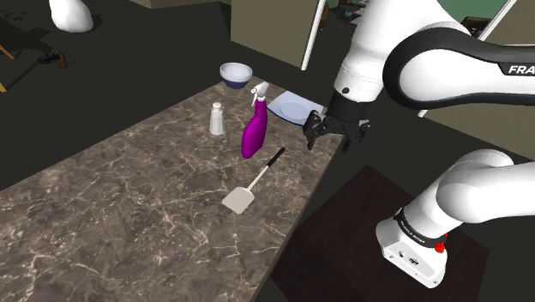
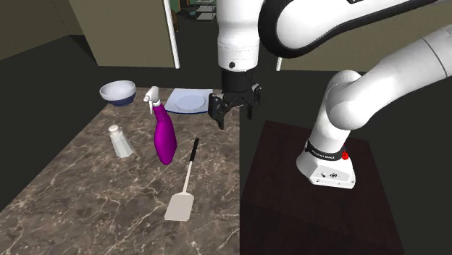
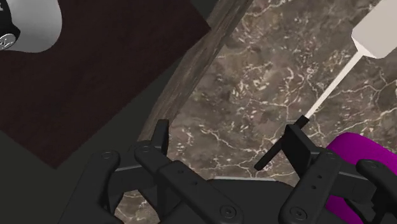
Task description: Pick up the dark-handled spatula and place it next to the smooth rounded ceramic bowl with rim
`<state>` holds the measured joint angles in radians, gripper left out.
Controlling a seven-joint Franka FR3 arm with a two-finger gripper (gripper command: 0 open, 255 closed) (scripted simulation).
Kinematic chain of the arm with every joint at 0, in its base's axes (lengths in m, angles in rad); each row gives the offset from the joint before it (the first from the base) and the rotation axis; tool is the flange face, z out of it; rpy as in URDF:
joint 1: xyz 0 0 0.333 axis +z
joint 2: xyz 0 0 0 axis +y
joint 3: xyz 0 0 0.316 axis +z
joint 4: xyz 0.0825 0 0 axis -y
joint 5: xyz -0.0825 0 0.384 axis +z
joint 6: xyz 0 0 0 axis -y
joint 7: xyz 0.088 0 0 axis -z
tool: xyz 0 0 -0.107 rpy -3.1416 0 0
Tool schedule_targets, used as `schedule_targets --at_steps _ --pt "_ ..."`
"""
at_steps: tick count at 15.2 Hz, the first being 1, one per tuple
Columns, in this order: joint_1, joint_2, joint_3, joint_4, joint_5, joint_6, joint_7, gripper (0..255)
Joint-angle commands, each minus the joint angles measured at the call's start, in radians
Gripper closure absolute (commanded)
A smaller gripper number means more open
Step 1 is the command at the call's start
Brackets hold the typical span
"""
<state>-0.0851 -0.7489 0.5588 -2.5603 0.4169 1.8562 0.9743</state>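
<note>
The gripper [image 1: 328,141] hung above the counter [image 1: 129,214] edge, fingers wide apart and empty. The spatula [image 1: 255,182] lay flat just beside the bottle [image 1: 254,135].

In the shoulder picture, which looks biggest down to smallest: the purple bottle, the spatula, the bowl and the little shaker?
1. The purple bottle and the spatula look about alike: the spatula is longer, the bottle fatter.
2. The bowl.
3. The shaker.
The last two are close, and the bowl sits farther away.

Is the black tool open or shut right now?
Open: the black two-finger tool has its fingers apart, brown marbled countertop showing between them, nothing clasped.
</note>
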Motion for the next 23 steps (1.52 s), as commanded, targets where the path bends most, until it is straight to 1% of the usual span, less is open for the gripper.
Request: schedule_targets --at_steps 1,3,5,8,10,11,12,13,15,17,19,20,21,23 --pt "-0.035 0.065 0.086 0.032 0.018 0.059 0.121 0" --pt "-0.084 0.133 0.171 0.068 0.018 0.113 0.232 0" --pt "-0.144 0.208 0.259 0.110 0.001 0.166 0.350 0" --pt "-0.264 0.336 0.410 0.183 -0.063 0.241 0.542 0" --pt "-0.370 0.437 0.531 0.238 -0.144 0.287 0.690 0" --pt "-0.436 0.498 0.605 0.267 -0.204 0.307 0.776 0" --pt "-0.518 0.573 0.694 0.297 -0.287 0.325 0.877 0" --pt "-0.548 0.603 0.728 0.307 -0.322 0.330 0.916 0" --pt "-0.573 0.642 0.760 0.293 -0.365 0.359 0.948 0" --pt "-0.603 0.694 0.796 0.280 -0.427 0.387 0.994 0" --pt "-0.623 0.769 0.822 0.269 -0.523 0.410 1.064 0" --pt "-0.612 0.833 0.814 0.263 -0.607 0.423 1.125 0" --pt "-0.600 0.829 0.802 0.263 -0.601 0.424 1.121 0" --pt "-0.597 0.828 0.799 0.263 -0.599 0.424 1.120 0"
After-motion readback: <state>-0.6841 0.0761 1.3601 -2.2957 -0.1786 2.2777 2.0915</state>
